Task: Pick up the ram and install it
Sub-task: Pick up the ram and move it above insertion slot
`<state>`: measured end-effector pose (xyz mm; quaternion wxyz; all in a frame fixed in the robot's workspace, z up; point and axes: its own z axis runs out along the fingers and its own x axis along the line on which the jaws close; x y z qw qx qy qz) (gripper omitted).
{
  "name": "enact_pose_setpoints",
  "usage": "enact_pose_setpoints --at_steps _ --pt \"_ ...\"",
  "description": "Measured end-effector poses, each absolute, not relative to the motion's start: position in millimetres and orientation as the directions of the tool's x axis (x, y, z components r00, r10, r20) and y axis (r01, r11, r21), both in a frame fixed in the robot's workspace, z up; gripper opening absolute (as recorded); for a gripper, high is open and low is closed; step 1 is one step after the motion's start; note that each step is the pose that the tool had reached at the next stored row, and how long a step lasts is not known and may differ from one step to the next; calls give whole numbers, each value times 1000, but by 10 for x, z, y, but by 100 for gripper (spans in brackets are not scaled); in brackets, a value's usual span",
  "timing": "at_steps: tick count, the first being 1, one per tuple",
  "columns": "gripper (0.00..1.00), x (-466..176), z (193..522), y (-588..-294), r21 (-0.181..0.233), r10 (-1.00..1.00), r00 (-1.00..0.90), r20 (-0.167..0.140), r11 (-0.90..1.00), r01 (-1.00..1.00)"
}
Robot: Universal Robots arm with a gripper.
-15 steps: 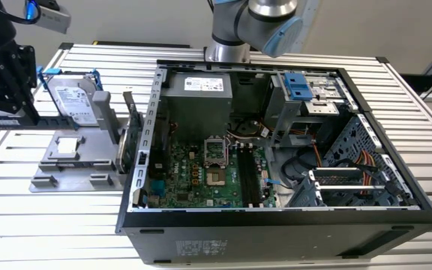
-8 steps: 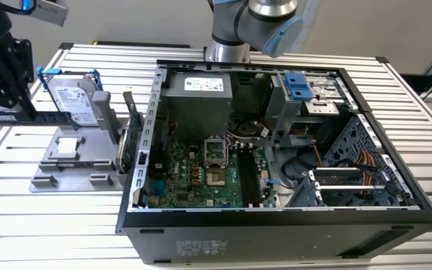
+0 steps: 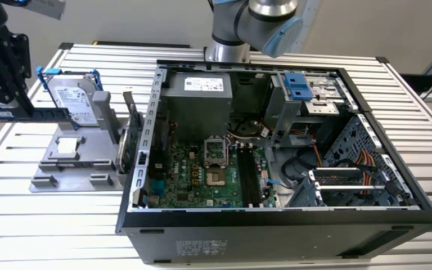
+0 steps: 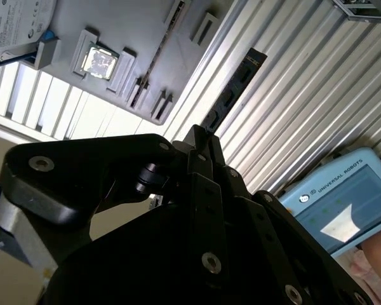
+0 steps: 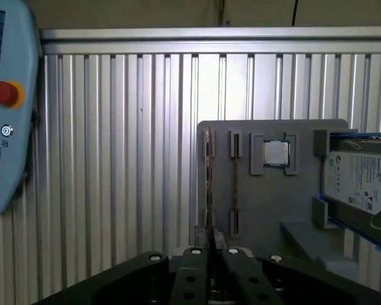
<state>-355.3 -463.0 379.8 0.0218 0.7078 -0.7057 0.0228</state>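
The ram [image 3: 47, 114] is a thin bluish-green stick, held level in the air at the exterior view's left, above the grey fixture plate [image 3: 66, 169]. My black gripper [image 3: 22, 108] is shut on it and reaches down from the upper left corner. In the second wrist view the ram [image 4: 232, 95] sticks out dark past the closed fingers [image 4: 200, 155]. Edge-on, the ram [image 5: 209, 184] rises from my gripper [image 5: 213, 251] in the first wrist view. The motherboard's black slots [image 3: 246, 174] lie inside the open computer case [image 3: 276, 225], apart from the gripper.
On the fixture plate stand a silver hard drive with blue handles [image 3: 73, 98], a processor chip [image 5: 276, 153] and a wider green card [image 3: 130, 138]. A teach pendant [image 5: 6, 108] lies on the ribbed table [image 3: 51, 225]. The arm's base [image 3: 257, 22] stands behind the case.
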Motion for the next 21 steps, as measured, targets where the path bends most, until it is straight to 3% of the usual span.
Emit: enact_pose_setpoints --at_steps 21 --pt "0 -3459 3799 -4612 -1 -998 3 63 -3 -1000"
